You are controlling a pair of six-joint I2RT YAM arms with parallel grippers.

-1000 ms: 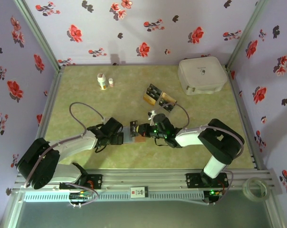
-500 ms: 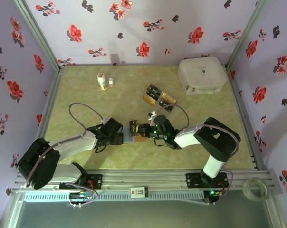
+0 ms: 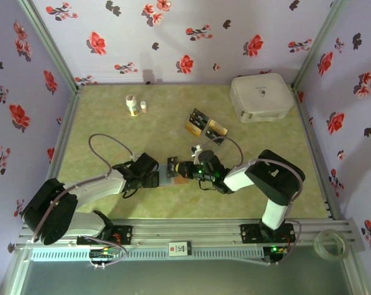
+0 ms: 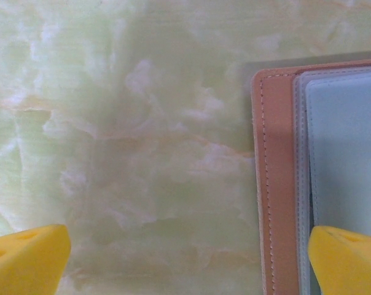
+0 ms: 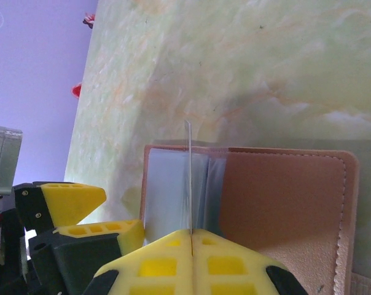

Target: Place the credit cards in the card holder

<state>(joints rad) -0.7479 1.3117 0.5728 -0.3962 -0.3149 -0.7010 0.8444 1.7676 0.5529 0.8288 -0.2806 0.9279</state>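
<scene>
Card holder (image 5: pixel 284 196) lies open mid-table, right gripper (image 5: pixel 191 236) pinches one card (image 5: pixel 188 178) edge-on over its pocket, left gripper (image 4: pixel 187 258) stands released alongside, and several cards (image 3: pixel 201 123) beyond await insertion.

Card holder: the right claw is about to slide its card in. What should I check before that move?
1. right claw shut on the card: ok.
2. card holder lying open, grey-blue inside facing up: ok.
3. card standing edge-on over the grey-blue side: ok.
4. card's tip inside a slot: cannot tell.
5. left claw open, one finger at the card holder's edge: ok.
6. left claw pinning the card holder down: cannot tell.
</scene>
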